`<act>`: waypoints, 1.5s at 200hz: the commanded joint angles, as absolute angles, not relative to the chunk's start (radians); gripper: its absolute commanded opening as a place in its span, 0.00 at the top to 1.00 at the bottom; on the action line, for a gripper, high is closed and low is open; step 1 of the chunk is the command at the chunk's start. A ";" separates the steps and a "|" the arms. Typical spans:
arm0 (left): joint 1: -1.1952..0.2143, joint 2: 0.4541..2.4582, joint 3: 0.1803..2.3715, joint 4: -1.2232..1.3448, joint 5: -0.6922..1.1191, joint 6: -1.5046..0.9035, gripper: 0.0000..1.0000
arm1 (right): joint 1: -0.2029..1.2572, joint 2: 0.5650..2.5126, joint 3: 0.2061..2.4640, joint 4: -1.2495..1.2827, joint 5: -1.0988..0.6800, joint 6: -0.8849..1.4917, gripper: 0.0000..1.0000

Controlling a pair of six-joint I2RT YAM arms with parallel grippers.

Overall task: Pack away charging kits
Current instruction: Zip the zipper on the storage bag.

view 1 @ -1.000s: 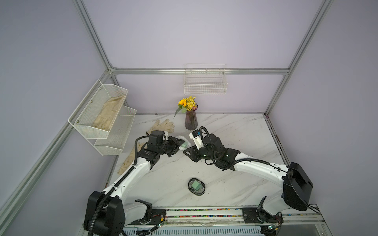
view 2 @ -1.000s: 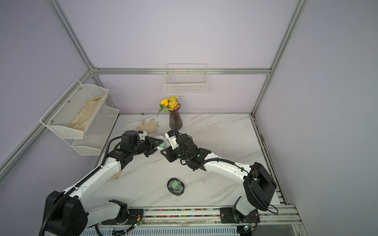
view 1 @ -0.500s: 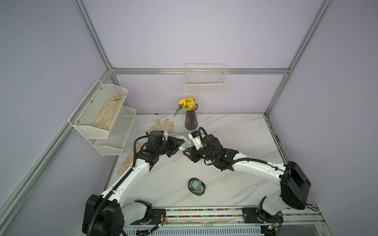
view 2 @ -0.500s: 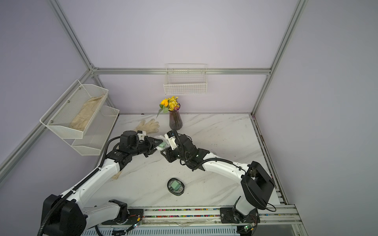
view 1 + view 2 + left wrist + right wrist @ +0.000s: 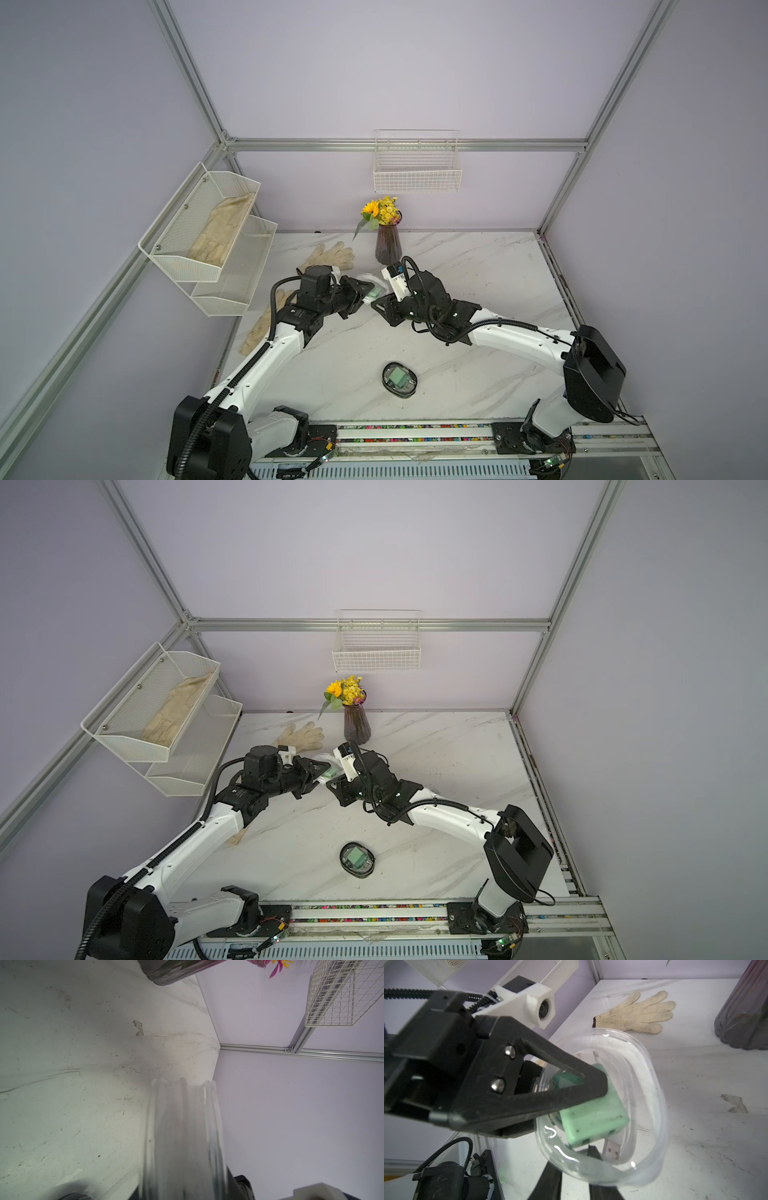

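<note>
Both arms are up close over the white marble desk [image 5: 478, 282], toward its rear edge, just in front of the dark ribbed vase of yellow flowers [image 5: 387, 245]. The left pincer [image 5: 363, 293] is clamped on a clear oval plastic case [image 5: 643, 1084], holding it off the desk. Inside sit a mint-green cube plug adapter [image 5: 593, 1118] and a coiled white cable [image 5: 629, 1054], its USB plug poking out below the cube. The right pincer [image 5: 571, 1161] is at the case's lower rim, two black fingers with a gap between them, and I can't tell whether they bite the plastic or only bracket it. I also can't tell if this case is properly shut, and that's the danger. It's tilted, so if it isn't shut, a squeeze or nudge on the rim could tip the cube and cable out. That slick plastic could also squirt from the left grip if the two arms pull against each other. The right wrist sits near the vase, so a wide swing could knock it over. A black-rimmed oval case with a green cube inside [image 5: 400, 379] lies alone near the front edge. A cream fabric glove [image 5: 332, 255] lies toward the rear-left corner.
</note>
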State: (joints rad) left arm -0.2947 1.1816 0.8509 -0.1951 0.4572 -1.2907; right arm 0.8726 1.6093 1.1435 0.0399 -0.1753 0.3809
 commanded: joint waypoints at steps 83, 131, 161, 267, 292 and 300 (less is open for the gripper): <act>-0.310 1.150 0.950 -0.182 0.475 -1.262 0.73 | 0.872 1.546 1.169 -0.079 -0.001 0.332 1.00; -0.307 1.144 0.979 -0.241 0.415 -1.189 0.81 | 0.873 1.529 1.168 -0.173 0.020 0.260 1.00; -0.304 1.155 0.991 -0.247 0.398 -1.158 0.87 | 0.871 1.536 1.175 -0.214 -0.041 0.212 1.00; -0.293 1.161 1.023 -0.285 0.360 -1.044 0.89 | 0.873 1.572 1.203 -0.288 -0.153 0.173 1.00; -0.289 1.160 1.037 -0.312 0.361 -1.012 0.92 | 0.872 1.592 1.230 -0.356 -0.106 0.135 1.00; -0.285 1.160 1.038 -0.312 0.371 -1.004 0.94 | 0.872 1.591 1.233 -0.370 -0.099 0.124 1.00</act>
